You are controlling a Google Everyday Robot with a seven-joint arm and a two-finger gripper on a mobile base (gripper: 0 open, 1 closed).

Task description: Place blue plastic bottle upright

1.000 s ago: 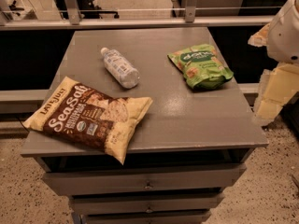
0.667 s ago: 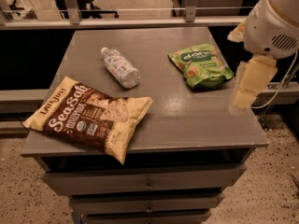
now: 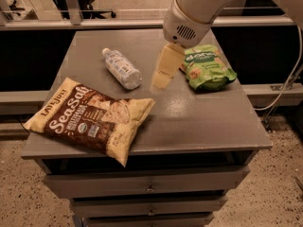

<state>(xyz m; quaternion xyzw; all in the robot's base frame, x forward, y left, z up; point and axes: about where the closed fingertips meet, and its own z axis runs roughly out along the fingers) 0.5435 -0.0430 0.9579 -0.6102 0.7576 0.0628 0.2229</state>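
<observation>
Light: dim, warm, falling from above.
Sheen: soft glare on the grey metal cabinet top (image 3: 199,122), right of centre.
Shadow: dark band under the brown-and-cream chip bag (image 3: 90,119).
Gripper: pale yellow gripper (image 3: 162,74), brightly lit, above the top between the ribbed clear blue plastic bottle (image 3: 122,69) and the green snack bag (image 3: 208,67).

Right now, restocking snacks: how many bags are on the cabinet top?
2: the brown chip bag front left, the green bag back right beside the gripper, which hangs mid-table. The arm may hide others.

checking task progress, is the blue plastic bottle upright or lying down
Lying down: the blue plastic bottle rests on its side on the table, cap toward the back. The gripper hovers to its right.
</observation>
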